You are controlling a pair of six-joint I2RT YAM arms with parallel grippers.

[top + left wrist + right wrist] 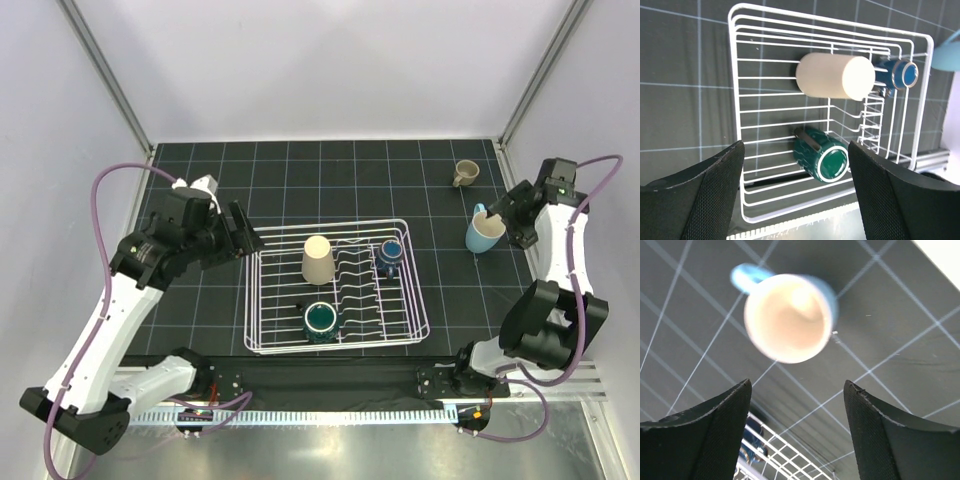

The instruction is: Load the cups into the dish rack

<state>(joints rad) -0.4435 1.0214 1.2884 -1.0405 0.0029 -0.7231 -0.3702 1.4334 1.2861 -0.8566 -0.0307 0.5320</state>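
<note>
- I can read no text, label, brand, number or sign in any of my views.
- The light blue mug (790,317) is blurred in my right wrist view; no marking shows.

The light blue mug (790,317) looks blurred from the right wrist, and only a corner of the dish rack (769,446) shows at the bottom edge.

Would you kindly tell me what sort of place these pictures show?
Most likely a robotics lab workcell, not a kitchen: a black gridded mat lies under everything, plain white panels on metal posts enclose it, and the left arm and right arm flank a white wire dish rack.
</note>
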